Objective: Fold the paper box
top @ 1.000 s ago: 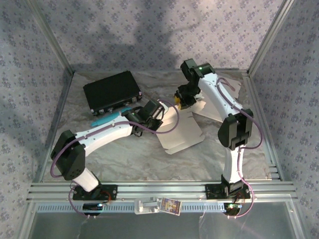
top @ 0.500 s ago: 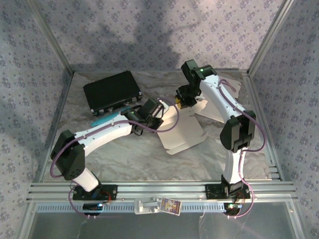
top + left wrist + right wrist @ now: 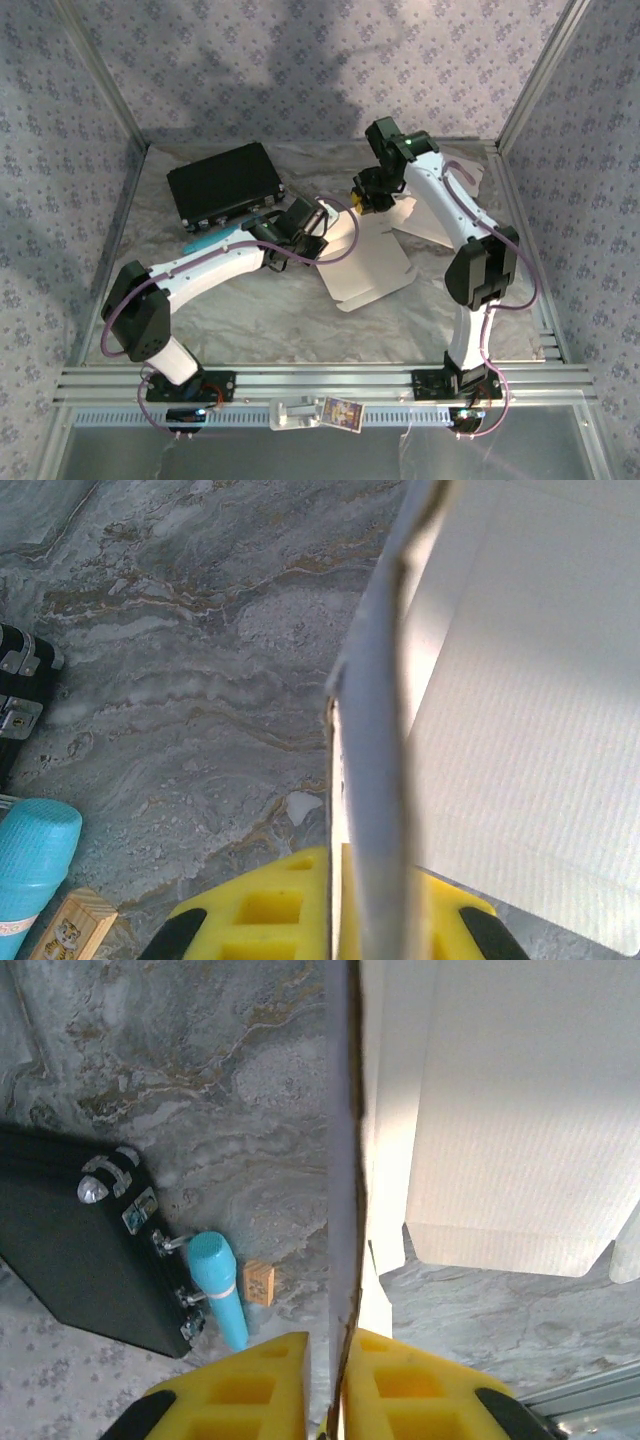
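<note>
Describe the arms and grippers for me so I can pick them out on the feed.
Both arms, left arm and right arm, have white link shells with bulky black joint housings, and a purple cable loops along each. A green light glows on one of the right arm's joints. The left gripper and right gripper have yellow fingers moulded with square recesses.

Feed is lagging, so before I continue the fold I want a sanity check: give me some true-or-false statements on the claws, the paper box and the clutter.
1. The left claw is shut on an edge of the paper box. True.
2. The right claw hangs open. False: it is closing on a box edge too.
3. The blue tube lies on the paper box. False: it lies on the table beside the black case.
4. A small wooden block sits near the blue tube. True.
</note>
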Robot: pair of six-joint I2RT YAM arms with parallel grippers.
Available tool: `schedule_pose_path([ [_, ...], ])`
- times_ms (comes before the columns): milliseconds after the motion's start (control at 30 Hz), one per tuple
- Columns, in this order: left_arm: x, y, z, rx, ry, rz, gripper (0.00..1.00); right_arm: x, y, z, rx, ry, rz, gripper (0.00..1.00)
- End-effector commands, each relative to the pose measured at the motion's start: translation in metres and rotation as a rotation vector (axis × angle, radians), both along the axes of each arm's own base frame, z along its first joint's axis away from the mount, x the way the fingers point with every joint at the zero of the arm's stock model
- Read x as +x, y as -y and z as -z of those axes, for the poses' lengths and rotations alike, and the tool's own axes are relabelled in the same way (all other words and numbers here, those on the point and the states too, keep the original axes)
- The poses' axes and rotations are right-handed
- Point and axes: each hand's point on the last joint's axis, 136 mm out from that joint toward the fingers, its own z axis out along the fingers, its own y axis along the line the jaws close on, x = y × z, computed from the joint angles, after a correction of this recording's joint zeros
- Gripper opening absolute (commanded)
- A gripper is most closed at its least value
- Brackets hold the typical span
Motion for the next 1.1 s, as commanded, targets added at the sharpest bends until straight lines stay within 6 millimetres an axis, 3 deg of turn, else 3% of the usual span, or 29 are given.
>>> schedule_pose_path([
  [0, 0.003, 0.005, -0.011, -0.029, 0.004, 0.004, 0.00, -0.005, 0.001, -0.007, 0.008, 0.009, 0.006, 0.12],
  [267, 0.004, 0.004, -0.012, -0.032, 0.003, 0.001, 0.00, -0.006, 0.001, 0.004, 0.005, -0.016, 0.006, 0.09],
  [533, 0.007, 0.002, -0.015, -0.067, -0.005, -0.010, 0.00, -0.003, -0.002, 0.009, 0.000, -0.014, 0.001, 0.13],
  [667, 0.005, 0.002, -0.014, -0.066, -0.011, -0.005, 0.00, -0.003, 0.000, 0.008, -0.003, -0.007, 0.010, 0.00],
  [833, 0.007, 0.000, -0.018, -0.078, -0.008, -0.018, 0.00, -0.003, 0.001, 0.009, -0.004, -0.005, 0.011, 0.00],
  [1000, 0.012, -0.013, -0.045, -0.218, -0.053, -0.134, 0.37, 0.018, 0.001, 0.010, 0.028, 0.176, 0.013, 0.00],
  [1067, 0.011, -0.021, -0.056, -0.308, -0.104, -0.192, 0.46, 0.024, 0.002, 0.006, 0.053, 0.273, 0.031, 0.00],
])
